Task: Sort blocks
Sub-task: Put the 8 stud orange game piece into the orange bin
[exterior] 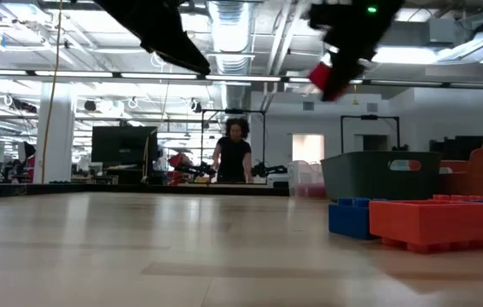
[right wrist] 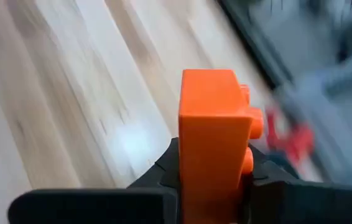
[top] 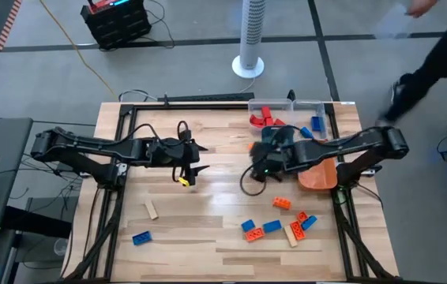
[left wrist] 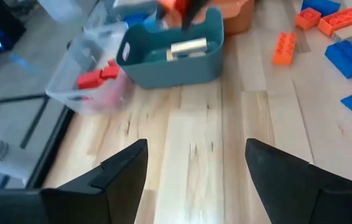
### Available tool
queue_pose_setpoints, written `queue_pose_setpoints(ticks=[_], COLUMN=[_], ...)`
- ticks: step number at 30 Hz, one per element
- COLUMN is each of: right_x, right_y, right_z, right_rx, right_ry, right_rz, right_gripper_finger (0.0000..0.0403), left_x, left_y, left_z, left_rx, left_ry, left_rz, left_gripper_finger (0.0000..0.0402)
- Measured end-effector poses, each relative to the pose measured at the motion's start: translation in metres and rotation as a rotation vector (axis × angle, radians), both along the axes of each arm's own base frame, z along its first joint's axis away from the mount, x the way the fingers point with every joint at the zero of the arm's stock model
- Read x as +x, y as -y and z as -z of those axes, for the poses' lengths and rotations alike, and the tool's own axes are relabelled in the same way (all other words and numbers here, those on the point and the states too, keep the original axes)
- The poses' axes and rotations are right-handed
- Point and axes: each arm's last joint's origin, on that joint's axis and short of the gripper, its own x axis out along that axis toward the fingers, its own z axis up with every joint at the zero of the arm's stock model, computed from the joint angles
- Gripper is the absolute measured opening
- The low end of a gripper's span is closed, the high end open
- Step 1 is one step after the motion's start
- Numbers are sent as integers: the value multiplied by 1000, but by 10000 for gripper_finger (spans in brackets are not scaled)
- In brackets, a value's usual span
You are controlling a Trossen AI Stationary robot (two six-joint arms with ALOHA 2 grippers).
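1. High view, looking straight down: my left gripper hovers over the bare middle-left of the wooden table. My right gripper sits right of centre, by the teal tray, with an orange tray under my right forearm. A clear tray at the far edge holds red blocks and a blue block. A loose cluster of orange, blue and tan blocks lies near the front right. A lone tan block and a lone blue block lie at the front left.

2. Low view, level with the tabletop: an orange block and a blue block stand close to the camera on the right. The teal tray is behind them. My right arm hangs above it, and the reddish thing at its tip is the orange brick. A person stands far back in the room.

3. Left wrist view: my left fingers are spread wide apart with nothing between them, above bare wood. Ahead, the teal tray holds a tan block. The clear tray with red blocks is beside it.

4. Right wrist view: my right fingers are clamped on an upright orange brick, held above the table.
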Motion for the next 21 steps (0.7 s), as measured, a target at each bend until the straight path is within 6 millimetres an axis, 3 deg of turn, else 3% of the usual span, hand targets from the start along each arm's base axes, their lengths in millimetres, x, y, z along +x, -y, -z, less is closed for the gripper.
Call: queue_pose_setpoints(ticks=[5,11,16,21], right_x=[-42,-91,-106,-115], right_y=[-1,-2,3,12], right_z=[-2,-4,5,29], right_rx=[155,326,405,559], right_ry=[-180,-298,-346,-499], right_rz=[111,412,557,606], right_gripper_finger=[81,82,82,83], left_x=[-3,-8,-10,-12], left_y=[1,6,8,8], left_z=[21,42,47,50], left_rx=[-46,-66,-68,-68], left_ry=[-27,-66,-77,-103], left_rz=[12,30,39,37], left_gripper_finger=[265,265,265,265])
